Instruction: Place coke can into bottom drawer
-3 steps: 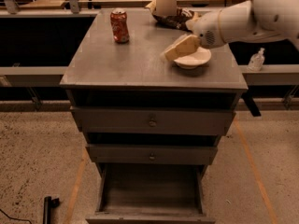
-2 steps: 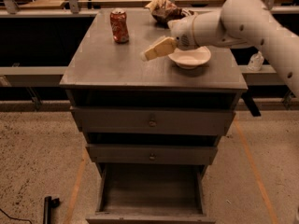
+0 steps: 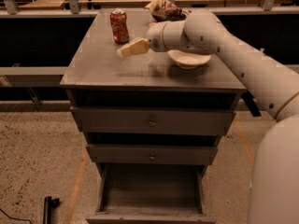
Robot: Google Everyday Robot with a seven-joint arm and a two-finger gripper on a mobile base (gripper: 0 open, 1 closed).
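Camera view looks down on the robot's white arm [image 3: 243, 73], which reaches in from the right edge and crosses over the back right part of a grey wooden chest of drawers [image 3: 98, 73]. The chest stands on a speckled floor [image 3: 37, 148].

The bottom drawer [image 3: 152, 190] is pulled out toward the camera, and its plain grey inside holds nothing. Above it, the middle drawer [image 3: 152, 155] and the top drawer [image 3: 152, 120] each carry a small knob and sit slightly out from the frame.

On the chest's top, a white bowl [image 3: 189, 59] rests toward the right, partly under the arm's wrist. A brown chip bag [image 3: 163, 10] lies at the back edge, behind the bowl.

The coke can [image 3: 119, 26] stands upright at the back left of the top, well apart from the bowl.

The gripper [image 3: 128, 49] hangs over the middle of the top, pointing left. It is near the can, in front of it and slightly to its right, but not touching it. Whether the gripper is open or closed cannot be told.
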